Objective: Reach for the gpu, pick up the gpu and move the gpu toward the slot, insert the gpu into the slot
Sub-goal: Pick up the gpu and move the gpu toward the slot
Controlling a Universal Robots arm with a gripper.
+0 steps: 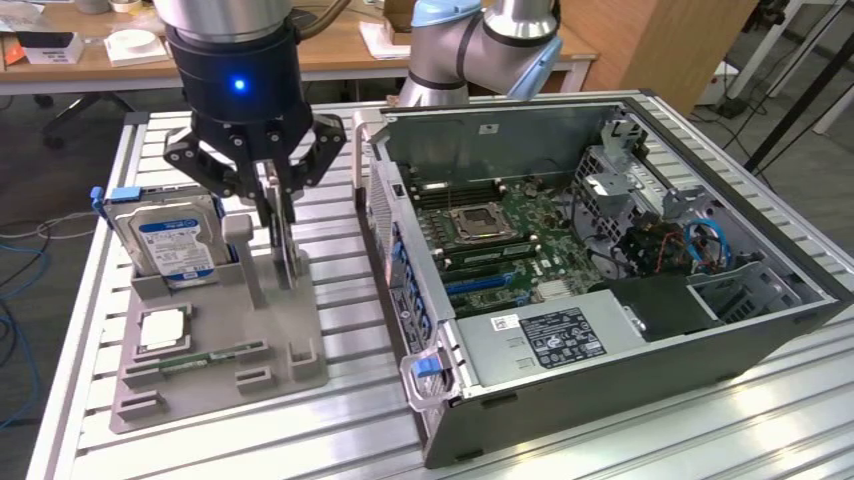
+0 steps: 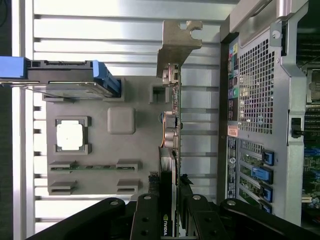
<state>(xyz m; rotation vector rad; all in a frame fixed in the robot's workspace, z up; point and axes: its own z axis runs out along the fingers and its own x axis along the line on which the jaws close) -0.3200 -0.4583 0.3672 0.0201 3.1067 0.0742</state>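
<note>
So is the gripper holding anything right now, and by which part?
Yes: the gripper is shut on the gpu, pinching its flat faces at the upper edge, away from the silver bracket. It hangs on edge above the grey holder.

Near end of the gpu (image 2: 170, 125), within the claw (image 2: 169, 185), cut off by the picture's edge.

Slatted aluminium table (image 1: 747, 420), wooden desk (image 1: 80, 75) behind, wooden cabinet (image 1: 667, 45), grey floor (image 1: 34, 190), blue cable (image 1: 20, 260)
</note>
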